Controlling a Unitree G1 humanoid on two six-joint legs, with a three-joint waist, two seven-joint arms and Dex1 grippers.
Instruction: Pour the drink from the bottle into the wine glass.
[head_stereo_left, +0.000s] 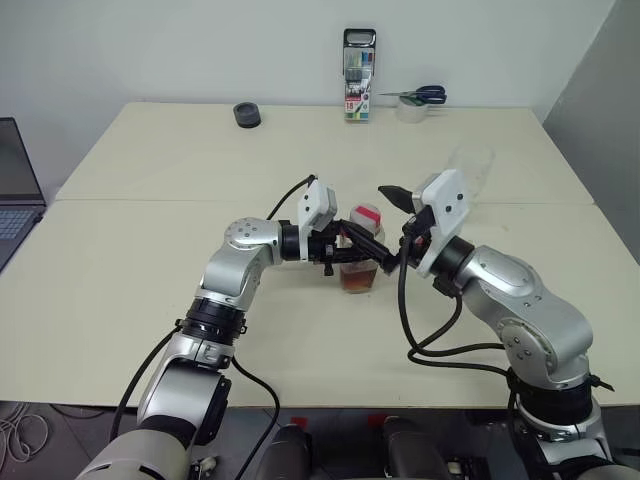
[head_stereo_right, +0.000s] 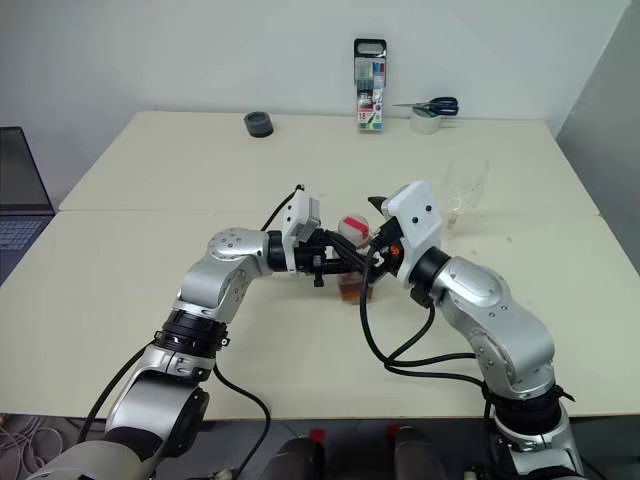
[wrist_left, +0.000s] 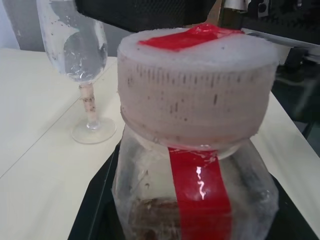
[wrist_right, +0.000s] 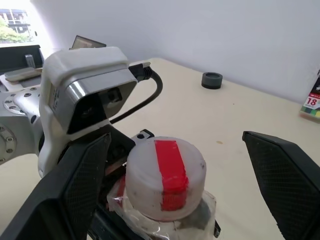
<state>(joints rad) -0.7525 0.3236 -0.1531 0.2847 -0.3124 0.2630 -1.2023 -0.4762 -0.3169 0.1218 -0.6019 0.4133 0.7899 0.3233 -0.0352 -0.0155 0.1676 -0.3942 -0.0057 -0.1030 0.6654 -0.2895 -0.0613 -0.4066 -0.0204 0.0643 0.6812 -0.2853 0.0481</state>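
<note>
The bottle (head_stereo_left: 362, 262), small and clear with a red strip, stands mid-table with amber drink (head_stereo_left: 357, 281) low in it. Its cap (wrist_right: 166, 176) is whitish with red tape across the top. My left gripper (head_stereo_left: 348, 256) reaches in level from the left and is shut on the bottle's body. My right gripper (wrist_right: 175, 172) is open, one finger (wrist_right: 75, 185) on each side of the cap without touching it. The wine glass (head_stereo_left: 470, 172) stands upright behind and to the right of the bottle; the left wrist view shows its bowl (wrist_left: 74, 45) holding no drink.
At the table's far edge stand a marker pack (head_stereo_left: 359, 75), scissors on a tape roll (head_stereo_left: 415, 100) and a dark tape roll (head_stereo_left: 247, 115). A laptop (head_stereo_left: 15, 190) sits off the left side. A seam (head_stereo_left: 150, 200) runs across the tabletop.
</note>
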